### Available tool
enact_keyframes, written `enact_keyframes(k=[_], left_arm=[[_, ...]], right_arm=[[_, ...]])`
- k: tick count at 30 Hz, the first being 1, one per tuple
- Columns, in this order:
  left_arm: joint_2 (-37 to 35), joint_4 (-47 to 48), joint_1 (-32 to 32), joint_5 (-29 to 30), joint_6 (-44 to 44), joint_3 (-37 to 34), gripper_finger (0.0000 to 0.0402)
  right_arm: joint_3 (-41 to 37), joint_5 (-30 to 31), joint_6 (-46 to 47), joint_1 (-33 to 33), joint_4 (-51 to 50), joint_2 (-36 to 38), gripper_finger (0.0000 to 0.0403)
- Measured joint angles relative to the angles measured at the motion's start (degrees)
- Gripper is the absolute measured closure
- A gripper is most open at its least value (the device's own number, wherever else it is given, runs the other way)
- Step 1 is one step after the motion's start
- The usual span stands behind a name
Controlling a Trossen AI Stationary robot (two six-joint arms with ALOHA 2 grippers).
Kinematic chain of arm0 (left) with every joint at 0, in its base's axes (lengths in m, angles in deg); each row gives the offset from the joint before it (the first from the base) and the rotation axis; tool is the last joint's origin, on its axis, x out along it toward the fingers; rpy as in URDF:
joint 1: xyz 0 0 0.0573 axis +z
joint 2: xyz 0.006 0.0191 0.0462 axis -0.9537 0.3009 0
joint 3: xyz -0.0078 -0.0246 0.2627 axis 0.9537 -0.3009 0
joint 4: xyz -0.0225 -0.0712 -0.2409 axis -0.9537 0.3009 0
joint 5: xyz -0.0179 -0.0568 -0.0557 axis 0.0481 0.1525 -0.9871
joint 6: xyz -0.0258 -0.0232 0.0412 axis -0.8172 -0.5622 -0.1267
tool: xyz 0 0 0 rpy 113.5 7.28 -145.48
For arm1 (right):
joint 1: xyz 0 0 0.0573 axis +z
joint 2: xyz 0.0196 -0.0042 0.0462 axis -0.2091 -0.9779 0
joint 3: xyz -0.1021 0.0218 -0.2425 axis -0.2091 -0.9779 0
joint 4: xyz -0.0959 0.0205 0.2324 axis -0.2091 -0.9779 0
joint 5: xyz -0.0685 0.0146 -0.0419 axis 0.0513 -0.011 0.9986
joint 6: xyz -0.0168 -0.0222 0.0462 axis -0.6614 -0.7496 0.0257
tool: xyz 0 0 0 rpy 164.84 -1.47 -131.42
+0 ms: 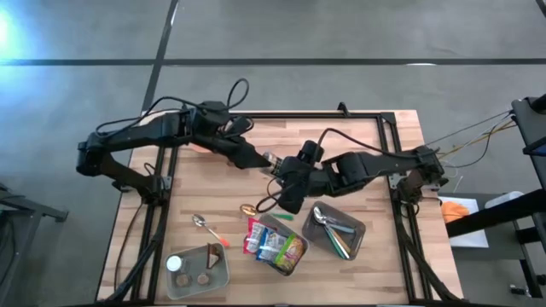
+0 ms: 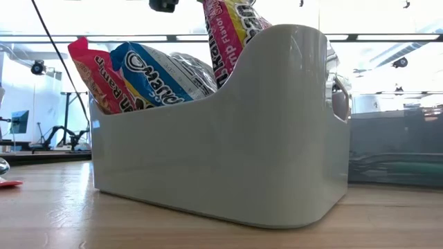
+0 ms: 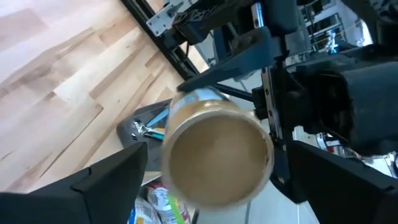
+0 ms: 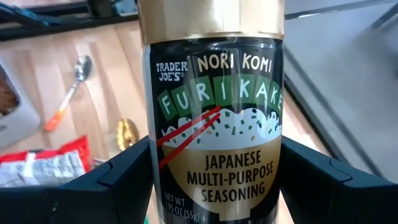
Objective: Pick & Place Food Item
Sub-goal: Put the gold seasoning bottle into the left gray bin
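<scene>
A furikake seasoning jar [image 4: 214, 124] with a black label and gold cap [image 4: 211, 18] hangs above the middle of the table, with my right gripper [image 4: 217, 186] shut on it. My right gripper [image 1: 286, 183] comes in from the table's right. My left gripper [image 1: 267, 162] reaches in from the left and faces the jar's gold cap end [image 3: 214, 155]. In the left wrist view my left gripper [image 3: 217, 186] is open, one finger on either side of the cap end and apart from it. My right gripper pinches the jar's labelled body [image 4: 158, 180] between its two fingers, one on each side, at the end away from the gold cap. The fingers lie across the jar. The jar is lifted clear of the table, its cap end toward my left gripper.
A pale bin [image 1: 294, 260] [image 2: 228, 159] of snack packets [image 1: 271, 243] stands near the front edge. Right of it a grey bin [image 1: 358, 228] holds cutlery. A tray [image 1: 198, 271] sits at the near left. An orange-handled spoon [image 1: 207, 228] and a gold spoon [image 1: 247, 208] lie on the wood.
</scene>
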Motion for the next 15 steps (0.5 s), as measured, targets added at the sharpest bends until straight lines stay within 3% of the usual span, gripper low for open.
enact_keyframes(k=[15], left_arm=[[3.02,0.46,-0.70,0.04,-1.64,0.00,0.0008]], right_arm=[[-1.75,-1.51,-2.41,-1.30,5.23,0.00,0.0129]])
